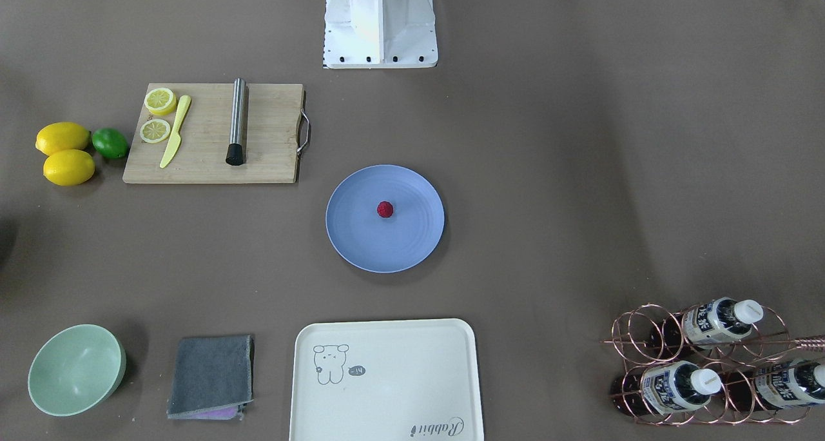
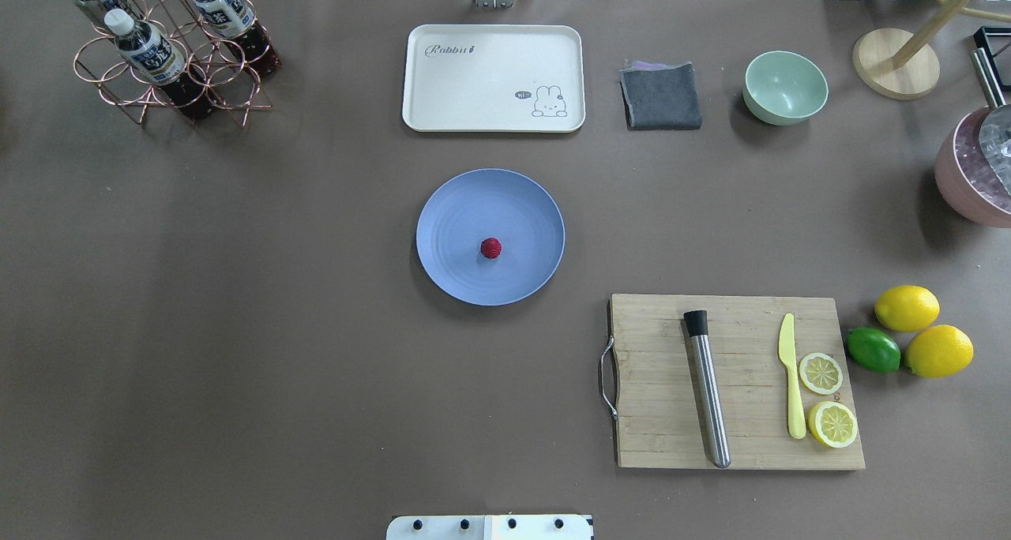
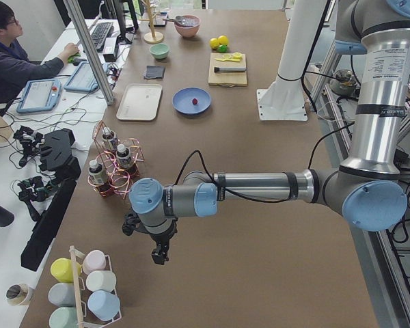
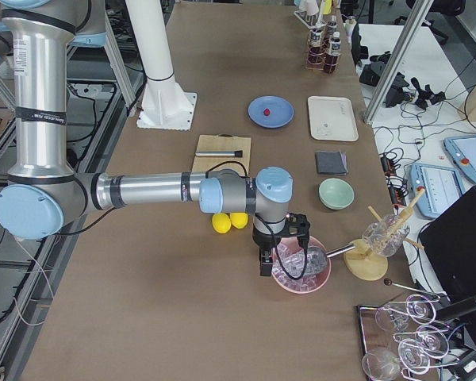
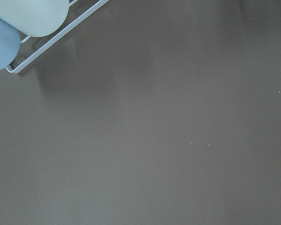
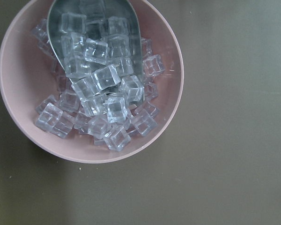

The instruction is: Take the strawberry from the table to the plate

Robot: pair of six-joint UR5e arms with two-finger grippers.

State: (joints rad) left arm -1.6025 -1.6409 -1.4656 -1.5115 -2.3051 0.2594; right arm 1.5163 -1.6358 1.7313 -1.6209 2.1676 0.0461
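Note:
The small dark-red strawberry (image 1: 385,209) (image 2: 490,248) lies near the middle of the round blue plate (image 1: 361,235) (image 2: 458,200), which sits mid-table (image 2: 237,327). Both also show far off in the side views: strawberry (image 3: 195,102) (image 4: 266,112). My left gripper (image 3: 159,256) hangs over the table's left end, far from the plate, next to a rack of pastel cups (image 3: 89,290). My right gripper (image 4: 263,266) hovers at the right end over a pink bowl of ice cubes (image 6: 18,93). Neither wrist view shows fingers, so I cannot tell whether either gripper is open or shut.
A wooden cutting board (image 2: 655,366) holds a steel muddler, a yellow knife and lemon slices. Two lemons (image 2: 907,308) and a lime (image 2: 873,349) lie beside it. Far side: cream tray (image 2: 442,90), grey cloth (image 2: 661,95), mint bowl (image 2: 785,87), bottle rack (image 2: 170,58).

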